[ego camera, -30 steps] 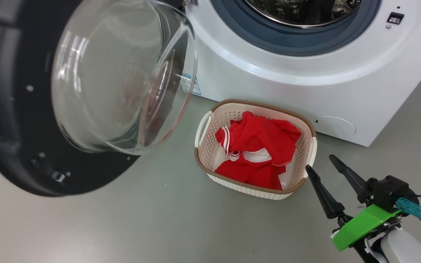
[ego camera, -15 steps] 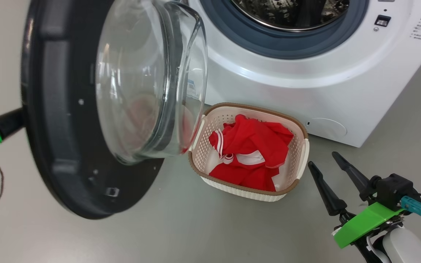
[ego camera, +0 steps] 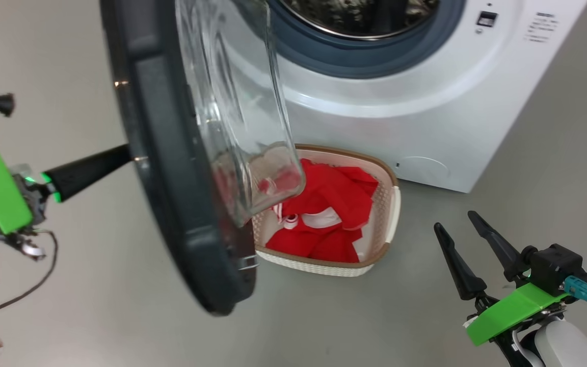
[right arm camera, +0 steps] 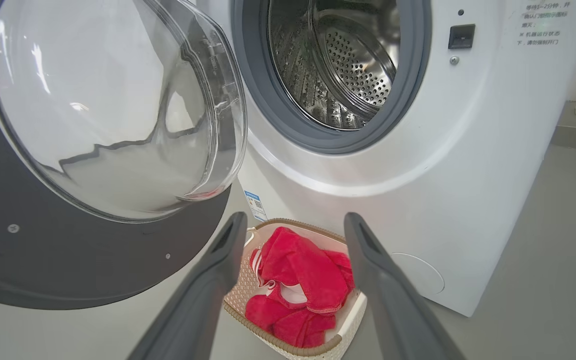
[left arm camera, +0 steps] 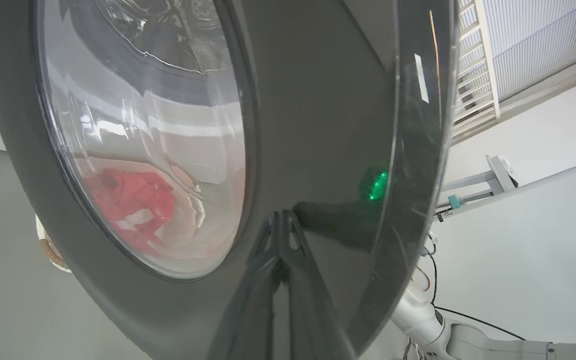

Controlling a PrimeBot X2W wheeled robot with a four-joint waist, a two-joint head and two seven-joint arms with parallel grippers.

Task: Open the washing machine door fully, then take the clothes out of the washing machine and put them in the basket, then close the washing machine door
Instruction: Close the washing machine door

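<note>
Left fingers (ego camera: 89,165), shut, press the heavy-looking washing machine door (ego camera: 171,204) on its slippery black outside; right fingers (ego camera: 459,270) spread wide.

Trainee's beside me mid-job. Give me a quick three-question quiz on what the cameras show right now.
1. Multiple choice: where are the clothes? A) in the drum B) in the basket C) on the floor
2. True or false: the right gripper is shut on the basket.
3. Fill in: the ___ gripper, shut, is pressed against the outer face of the washing machine door.
Key: 1) B. 2) False: it is open and apart from the basket. 3) Left: the left gripper.
</note>
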